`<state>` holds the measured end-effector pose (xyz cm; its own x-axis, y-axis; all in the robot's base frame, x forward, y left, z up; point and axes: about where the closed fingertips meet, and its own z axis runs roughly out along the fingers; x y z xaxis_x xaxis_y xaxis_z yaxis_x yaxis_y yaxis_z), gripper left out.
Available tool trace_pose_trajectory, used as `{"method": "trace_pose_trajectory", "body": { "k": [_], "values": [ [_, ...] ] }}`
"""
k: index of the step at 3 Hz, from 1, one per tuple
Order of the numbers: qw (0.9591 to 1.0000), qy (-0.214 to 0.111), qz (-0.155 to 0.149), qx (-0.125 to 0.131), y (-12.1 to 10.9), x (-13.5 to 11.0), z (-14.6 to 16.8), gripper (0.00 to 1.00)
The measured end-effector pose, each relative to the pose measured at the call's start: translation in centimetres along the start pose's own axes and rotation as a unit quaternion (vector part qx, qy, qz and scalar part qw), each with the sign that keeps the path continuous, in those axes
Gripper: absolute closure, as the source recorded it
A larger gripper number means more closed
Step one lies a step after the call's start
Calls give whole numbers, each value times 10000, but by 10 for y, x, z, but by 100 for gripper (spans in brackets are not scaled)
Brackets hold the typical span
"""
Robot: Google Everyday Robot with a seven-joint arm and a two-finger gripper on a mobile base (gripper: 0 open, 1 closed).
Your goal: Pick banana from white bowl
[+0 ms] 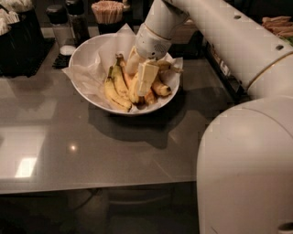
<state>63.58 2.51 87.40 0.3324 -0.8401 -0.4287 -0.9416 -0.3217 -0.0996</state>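
Camera view: a wide white bowl [81, 51] with a crinkled paper liner [78, 74] stands on the glossy grey worktop [91, 151], towards its far edge. Several bananas lie heaped in the bowl. The banana [115, 95], which looks to be the longest of them though the heap makes that hard to judge, curves along the left side of the pile. It is yellow with brown specks and rests on the liner. Just to its right lie shorter yellow bananas, and stubby orange-tinted ones [160, 87] sit at the right of the heap.

The white arm [219, 36] reaches in from the upper right and slants down into the bowl. Its tool [137, 82] is sunk among the middle bananas, just right of the long one. The tool is partly spread, but I cannot tell whether it is clamped on a fruit.

The robot's rounded white body [247, 169] fills the lower right. Behind the bowl stand a clear shaker with a dark cap [57, 22], a dark bottle [76, 18] and a cup of thin wooden sticks [108, 10]. A black container [18, 43] sits at the far left.
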Motion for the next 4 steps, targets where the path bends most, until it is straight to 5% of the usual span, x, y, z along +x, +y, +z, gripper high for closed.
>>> {"method": "trace_pose_trajectory", "body": {
  "k": [1, 3, 4],
  "values": [
    [9999, -118, 76, 6, 2, 3, 7, 66],
    [9994, -279, 127, 161, 0, 2, 5, 94],
    [9966, -459, 206, 656, -5, -2, -17, 100]
  ]
}}
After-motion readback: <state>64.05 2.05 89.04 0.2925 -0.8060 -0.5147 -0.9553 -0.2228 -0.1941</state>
